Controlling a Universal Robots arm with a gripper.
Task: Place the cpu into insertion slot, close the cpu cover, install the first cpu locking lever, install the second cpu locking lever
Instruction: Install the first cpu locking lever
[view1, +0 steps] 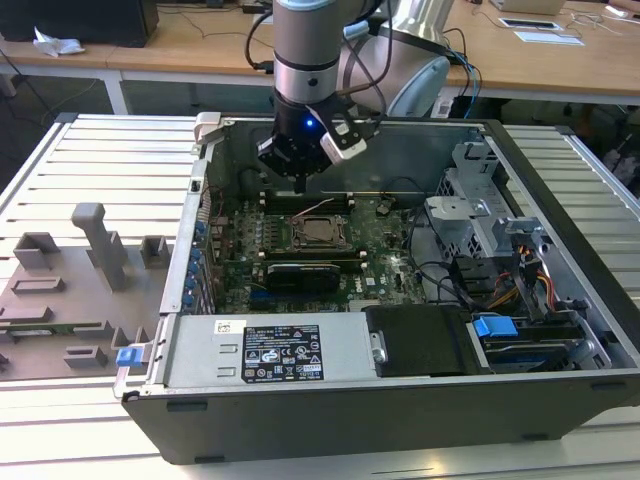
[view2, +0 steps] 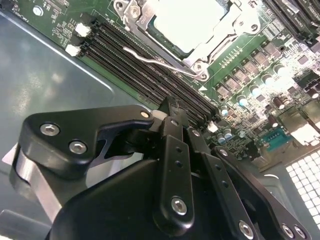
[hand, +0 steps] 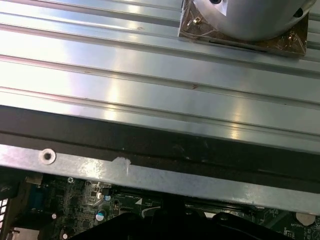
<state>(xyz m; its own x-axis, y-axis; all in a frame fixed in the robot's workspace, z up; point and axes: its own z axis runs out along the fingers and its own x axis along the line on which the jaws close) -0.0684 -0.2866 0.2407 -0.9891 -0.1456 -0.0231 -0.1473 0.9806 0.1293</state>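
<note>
- Gripper: in the second wrist view the two black fingers meet at their tips, jaws together, nothing between them. Tip hangs above the long black memory slots, just beside the socket.
- In the exterior view the gripper sits over the far edge of the motherboard, near the case's back wall and short of the socket.
- Cpu: pale metal top seated flat inside the insertion slot, at the middle of the board. Placement judged done.
- Cpu cover: bright metal frame lies down around the chip, not raised. Closing judged done.
- Locking lever: a thin wire rod runs along the socket edge nearest the gripper, appearing to stand slightly off it. Whether it is hooked under its catch cannot be told. The second lever is not made out. Lever steps judged still open.
- Room: open space straight above the socket. Memory slots border the near side; a dark card lies just beyond the socket toward the front.
- Edges: case wall close behind the wrist. Drive cage and cable bundle crowd the exterior view's right, well apart from the socket.
</note>
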